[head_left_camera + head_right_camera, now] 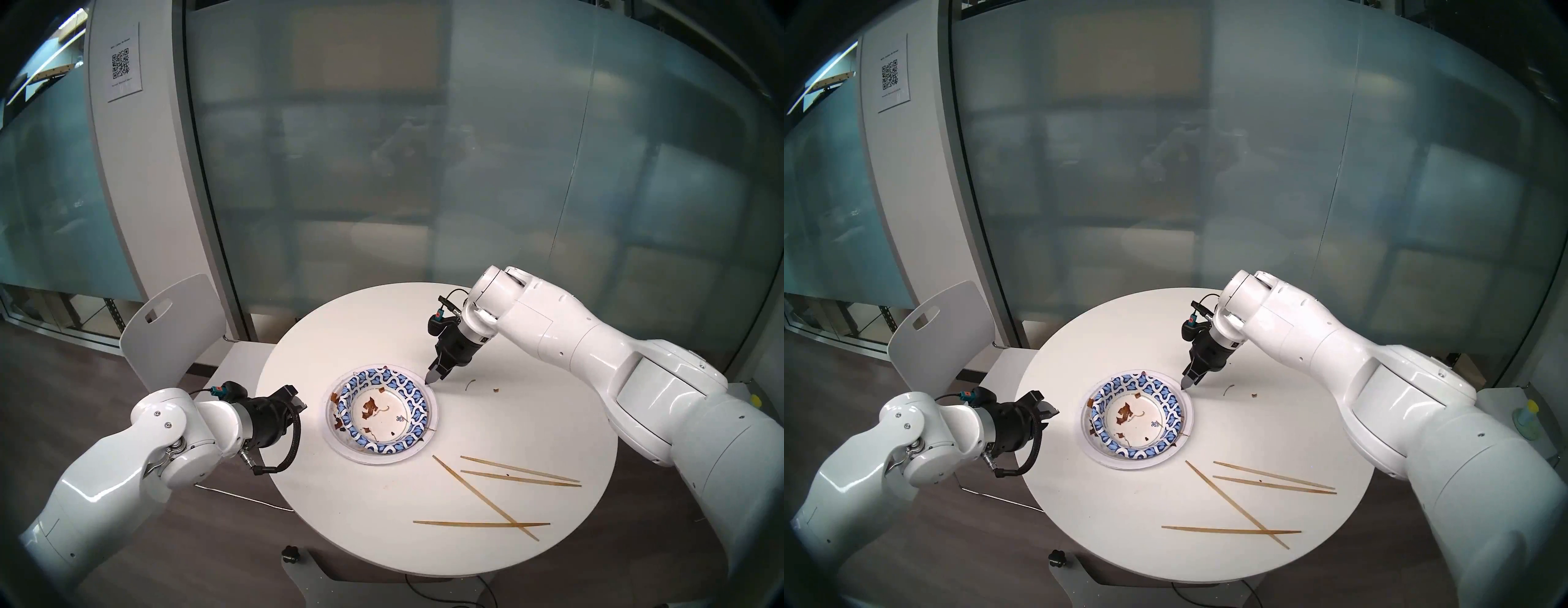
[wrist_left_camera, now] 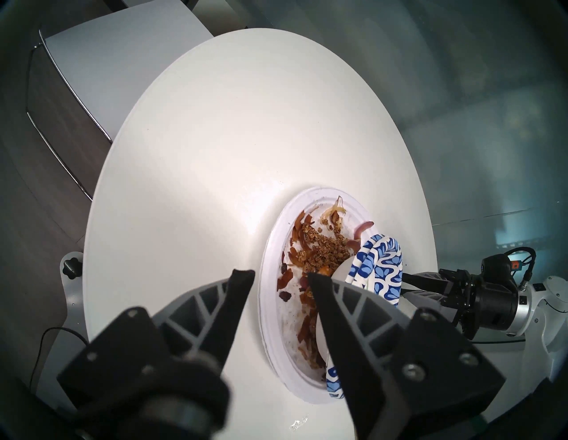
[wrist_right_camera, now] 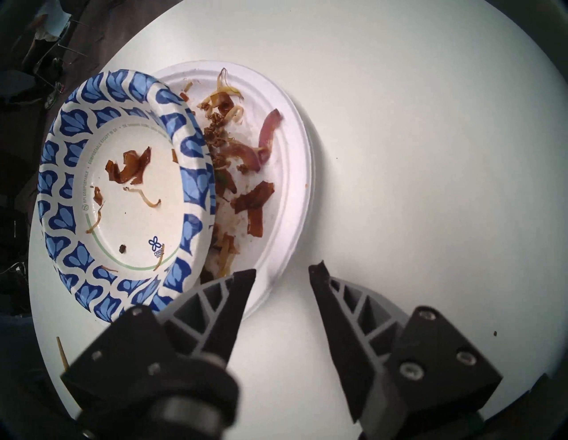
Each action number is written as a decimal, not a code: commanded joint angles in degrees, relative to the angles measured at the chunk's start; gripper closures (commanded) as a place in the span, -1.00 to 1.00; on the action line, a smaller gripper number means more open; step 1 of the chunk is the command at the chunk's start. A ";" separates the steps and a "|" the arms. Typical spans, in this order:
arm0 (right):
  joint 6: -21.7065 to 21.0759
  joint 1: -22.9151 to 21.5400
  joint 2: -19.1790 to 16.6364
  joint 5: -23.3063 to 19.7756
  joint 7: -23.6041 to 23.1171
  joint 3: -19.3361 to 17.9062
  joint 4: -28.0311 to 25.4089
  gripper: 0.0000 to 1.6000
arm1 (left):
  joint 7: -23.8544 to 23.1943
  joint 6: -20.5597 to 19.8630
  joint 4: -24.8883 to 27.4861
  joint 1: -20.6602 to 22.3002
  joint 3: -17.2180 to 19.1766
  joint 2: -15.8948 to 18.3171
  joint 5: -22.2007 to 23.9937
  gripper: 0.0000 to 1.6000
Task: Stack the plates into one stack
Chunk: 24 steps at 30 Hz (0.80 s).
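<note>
The stack sits left of the middle of the round table. A blue-patterned plate (image 1: 407,388) with food scraps lies tilted on top of a wider white plate (image 1: 382,460). In the left wrist view two patterned rims (image 2: 384,270) show, one inside the other, leaning on the white plate (image 2: 267,322), which holds brown leftovers. My right gripper (image 1: 433,379) is open at the stack's far right rim; in its wrist view (image 3: 282,272) one finger is over the white plate's rim (image 3: 289,184) and the other over the table. My left gripper (image 1: 299,401) is open and empty just left of the stack.
Several wooden chopsticks (image 1: 519,473) lie loose on the round white table (image 1: 382,530) at the front right, two of them crossed. Small food scraps (image 1: 495,389) lie right of the stack. A white chair (image 1: 169,327) stands at the back left.
</note>
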<state>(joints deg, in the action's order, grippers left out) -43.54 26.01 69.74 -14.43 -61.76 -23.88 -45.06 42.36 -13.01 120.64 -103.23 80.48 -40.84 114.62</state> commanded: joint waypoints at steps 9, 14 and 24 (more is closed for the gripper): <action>-5.64 0.28 -10.00 -5.62 -2.45 -1.28 -12.82 -0.25 | 0.10 -0.85 2.00 3.26 0.40 -0.53 0.81 -0.38; -7.33 2.31 -13.65 -7.89 -0.36 -1.26 -17.59 -0.31 | 0.39 -1.72 4.00 2.89 1.02 -0.62 3.56 -0.39; -9.58 5.36 -18.94 -13.70 2.60 -1.60 -26.58 -0.30 | -0.77 -4.02 7.15 0.87 0.88 1.47 2.28 -0.40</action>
<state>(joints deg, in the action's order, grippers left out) -52.00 30.21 55.44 -24.35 -53.07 -24.66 -65.42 42.51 -15.84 124.64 -101.33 80.83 -41.06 118.06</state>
